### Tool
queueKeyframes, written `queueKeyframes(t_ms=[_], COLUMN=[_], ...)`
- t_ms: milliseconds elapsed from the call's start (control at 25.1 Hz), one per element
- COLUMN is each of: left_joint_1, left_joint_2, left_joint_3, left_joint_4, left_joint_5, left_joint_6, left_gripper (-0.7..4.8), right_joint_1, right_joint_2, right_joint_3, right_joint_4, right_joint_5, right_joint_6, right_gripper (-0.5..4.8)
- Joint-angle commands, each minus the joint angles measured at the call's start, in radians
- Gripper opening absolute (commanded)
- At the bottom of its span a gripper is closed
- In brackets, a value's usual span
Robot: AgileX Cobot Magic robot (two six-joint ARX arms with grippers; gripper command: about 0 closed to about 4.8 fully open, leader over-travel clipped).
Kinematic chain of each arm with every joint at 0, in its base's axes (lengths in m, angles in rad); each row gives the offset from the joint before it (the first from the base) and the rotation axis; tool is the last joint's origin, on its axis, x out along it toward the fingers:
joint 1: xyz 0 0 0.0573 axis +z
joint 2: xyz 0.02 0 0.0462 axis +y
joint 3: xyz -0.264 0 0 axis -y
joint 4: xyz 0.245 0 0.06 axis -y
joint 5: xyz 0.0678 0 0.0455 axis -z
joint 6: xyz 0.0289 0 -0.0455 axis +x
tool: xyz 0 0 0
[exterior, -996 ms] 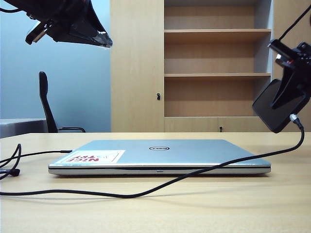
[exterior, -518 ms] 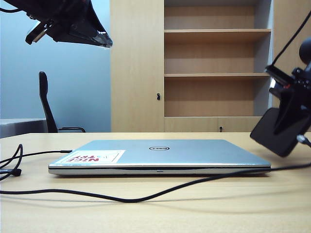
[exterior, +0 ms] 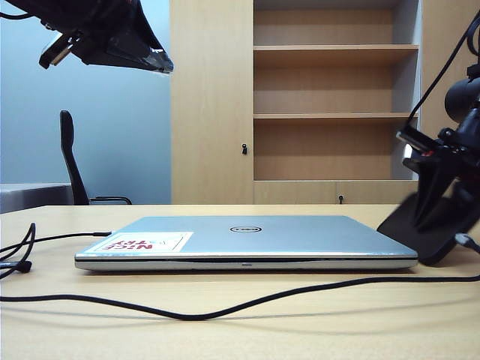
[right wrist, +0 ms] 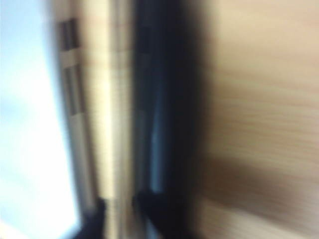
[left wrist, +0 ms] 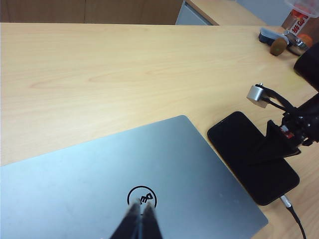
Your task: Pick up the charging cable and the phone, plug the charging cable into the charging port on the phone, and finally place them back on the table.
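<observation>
The black phone (exterior: 418, 234) rests low on the table (exterior: 315, 322) just right of the laptop, with one end still tipped up. In the left wrist view the phone (left wrist: 244, 149) lies beside the laptop's corner. The charging cable (exterior: 247, 301) is plugged into the phone's short edge by its silvery tip (left wrist: 284, 200) and trails across the table front. My right gripper (exterior: 437, 217) straddles the phone from above. Its blurred wrist view shows my right gripper (right wrist: 122, 211) with a strip of table between its fingers and the phone (right wrist: 167, 114) against one finger. My left gripper (left wrist: 141, 211) hangs shut and empty over the laptop, high at top left (exterior: 163, 64).
A closed silver laptop (exterior: 247, 238) with a red-and-white sticker fills the table's middle. Another thin black cable (exterior: 22, 247) loops at the left edge. A chair (exterior: 71, 157) and a shelf cabinet (exterior: 334, 97) stand behind. Small items (left wrist: 284, 40) sit on the far table edge.
My right gripper has come down with the phone from mid-air to the table, and its fingers have parted. The cable's slack has sunk flat. The left arm has not moved.
</observation>
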Motion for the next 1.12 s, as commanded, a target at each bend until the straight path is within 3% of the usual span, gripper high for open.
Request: queueKeyframes(t_ms=[40, 199, 359, 518, 757, 877, 1116], left_joint_1=[0.000, 0.000, 0.000, 0.000, 0.000, 0.002, 0.002], left_joint_2=[-0.003, -0.004, -0.004, -0.024, -0.097, -0.136, -0.225], left_joint_3=[0.005, 0.005, 0.005, 0.006, 0.003, -0.009, -0.056], left_joint_4=[0.008, 0.006, 0.002, -0.022, -0.089, -0.122, -0.199], left_joint_5=[0.004, 0.004, 0.004, 0.004, 0.004, 0.003, 0.003], left_joint_6=[0.004, 0.004, 0.004, 0.005, 0.004, 0.005, 0.004], left_gripper=[-0.05, -0.05, -0.05, -0.05, -0.05, -0.05, -0.05], right_joint_1=[-0.002, -0.001, 0.000, 0.007, 0.039, 0.078, 0.169], right_joint_2=[-0.006, -0.008, -0.009, -0.042, -0.169, -0.249, -0.491], right_joint_3=[0.023, 0.122, 0.230, 0.291, 0.285, 0.280, 0.142], right_joint_4=[-0.008, -0.084, -0.182, -0.260, -0.250, -0.222, -0.007], right_joint_5=[0.045, 0.140, 0.154, 0.154, 0.185, 0.254, 0.346], right_joint_6=[-0.005, -0.006, -0.009, -0.009, 0.002, 0.011, 0.045], right_gripper=[2.26, 2.25, 2.12, -0.02, -0.09, -0.09, -0.09])
